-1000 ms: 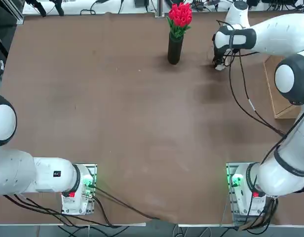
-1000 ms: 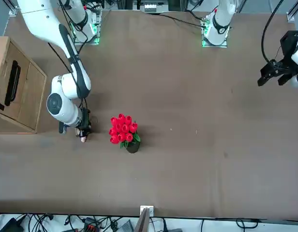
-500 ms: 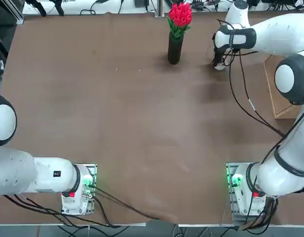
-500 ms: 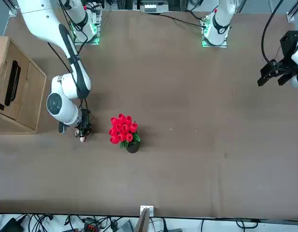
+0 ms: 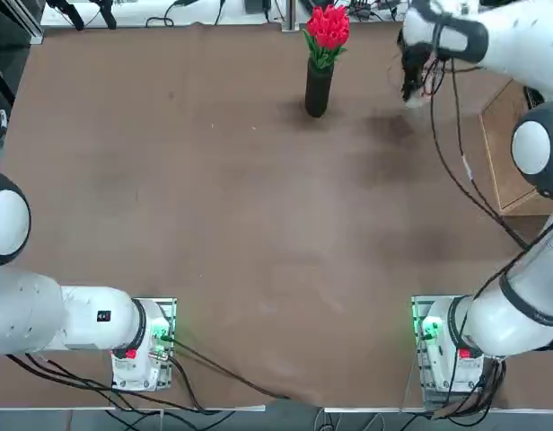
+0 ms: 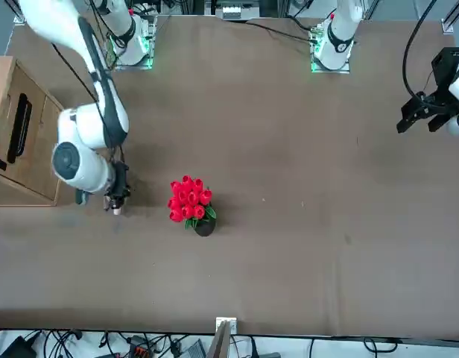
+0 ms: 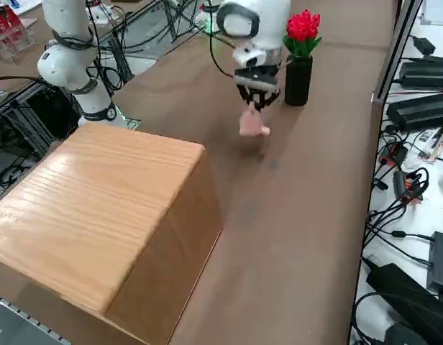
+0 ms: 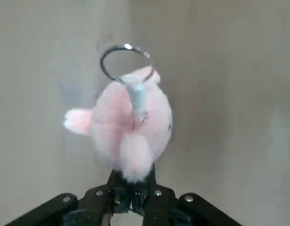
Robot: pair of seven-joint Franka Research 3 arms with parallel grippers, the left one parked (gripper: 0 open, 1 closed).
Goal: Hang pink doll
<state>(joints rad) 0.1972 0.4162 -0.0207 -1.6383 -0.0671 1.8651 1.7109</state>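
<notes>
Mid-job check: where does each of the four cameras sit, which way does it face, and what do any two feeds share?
Top: overhead, arm bases at the bottom; right gripper near the red tulip bunch in a black vase.
Front: across the table, facing the robot; right gripper at left.
Right side: raised, looking diagonally over the wooden box.
Right wrist: on the arm, facing the small pink plush doll.
Shared: right side also shows the doll hanging.

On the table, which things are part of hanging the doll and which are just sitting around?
Part of the job:
- pink doll, with a metal ring on its loop
- right gripper, shut on the doll, holding it above the table
- wooden box, where the doll is to hang

Just sitting around:
- red tulip bunch in a black vase
</notes>
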